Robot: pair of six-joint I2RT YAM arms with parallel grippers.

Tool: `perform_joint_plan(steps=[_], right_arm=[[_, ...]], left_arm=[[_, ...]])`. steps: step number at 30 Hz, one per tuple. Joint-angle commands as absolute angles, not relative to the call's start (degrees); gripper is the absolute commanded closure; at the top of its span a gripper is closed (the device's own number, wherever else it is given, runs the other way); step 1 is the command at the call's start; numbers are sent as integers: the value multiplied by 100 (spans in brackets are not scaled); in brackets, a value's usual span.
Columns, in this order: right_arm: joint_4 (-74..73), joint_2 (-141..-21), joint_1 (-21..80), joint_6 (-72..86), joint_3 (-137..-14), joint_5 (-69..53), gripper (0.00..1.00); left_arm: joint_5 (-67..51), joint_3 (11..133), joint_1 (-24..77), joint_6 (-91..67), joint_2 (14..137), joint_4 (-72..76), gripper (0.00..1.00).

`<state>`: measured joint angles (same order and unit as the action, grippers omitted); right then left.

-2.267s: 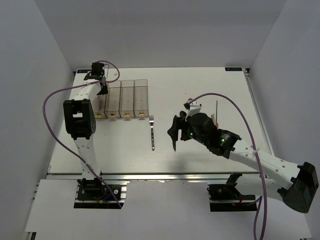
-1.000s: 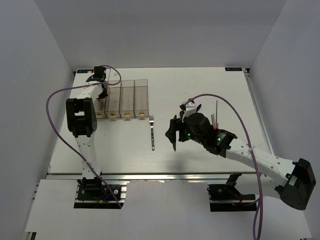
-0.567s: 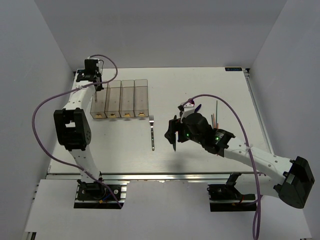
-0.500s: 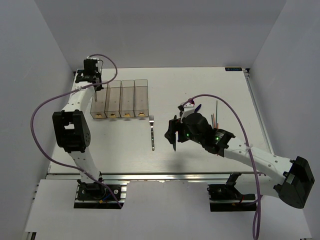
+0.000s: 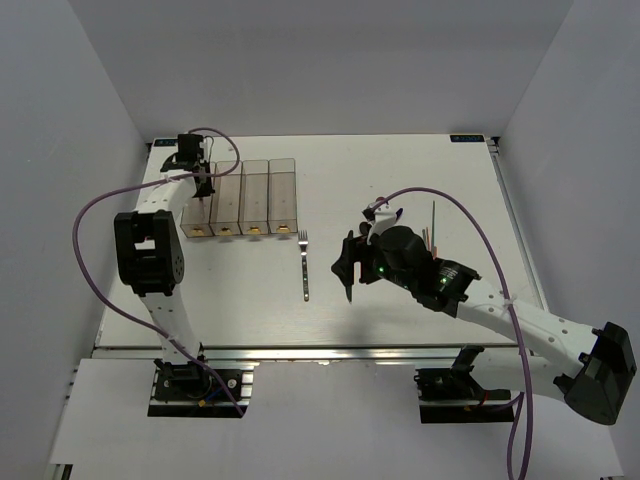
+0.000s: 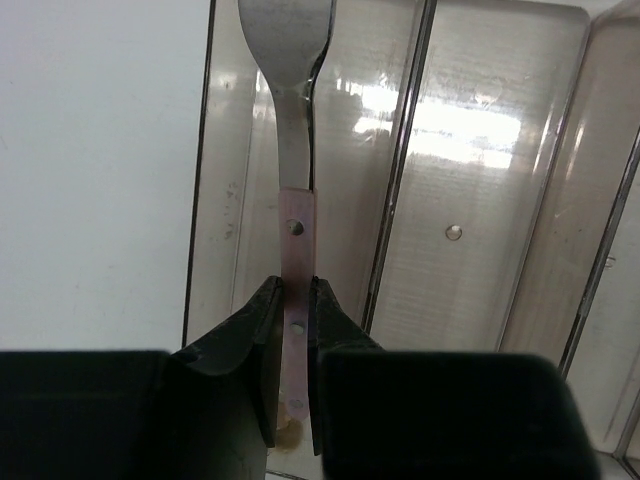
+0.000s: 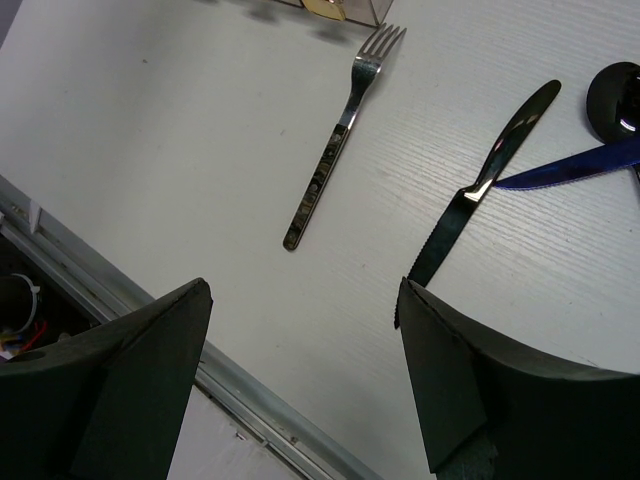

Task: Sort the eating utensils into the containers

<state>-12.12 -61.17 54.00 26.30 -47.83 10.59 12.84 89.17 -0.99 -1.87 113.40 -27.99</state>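
My left gripper point(image 6: 297, 330) is shut on the pinkish handle of a silver fork point(image 6: 292, 130), which hangs over the leftmost of the clear containers point(image 6: 470, 260). From above, that gripper point(image 5: 198, 175) is at the left end of the container row point(image 5: 255, 195). A second fork point(image 5: 304, 265) lies on the table to the right of the containers. My right gripper point(image 7: 303, 290) hovers open and empty above the table, between that fork point(image 7: 338, 145) and a black knife point(image 7: 480, 180). A blue knife point(image 7: 570, 168) and a dark spoon point(image 7: 615, 95) lie beyond it. Thin chopsticks point(image 5: 432, 225) lie further right.
The table's metal front rail point(image 7: 250, 405) runs just below my right gripper. A gold tab point(image 7: 325, 8) of one container shows at the top edge of the right wrist view. Purple cables point(image 5: 100, 215) loop off both arms.
The left arm swung out past the left end of the containers with its fork and came back over the leftmost bin. The right arm barely shifted, still open.
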Motion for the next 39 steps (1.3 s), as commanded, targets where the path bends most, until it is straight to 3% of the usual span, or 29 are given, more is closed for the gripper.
perform_joint_plan(steps=[1,21,25,30,36,39], right_arm=[[-1195,-6038,5396,2558,-4711,1151,20],[-1125,-6117,5388,2593,-4702,1046,20],[-1116,-6135,5396,2610,-4711,1046,19],[-1125,-6152,5396,2619,-4729,1046,18],[-1072,-6214,5396,2619,-4729,1089,17],[-976,-6459,5388,2645,-4746,1230,17]], left_arm=[[1292,8851,-79,-325,11136,-2698,100],[1370,8903,-88,-607,11417,-3366,100],[1380,8894,-79,-606,11434,-3375,87],[1467,8938,114,-624,11443,-3454,48],[1591,8991,114,-694,11285,-3419,30],[1626,9114,114,-747,11250,-3480,29]])
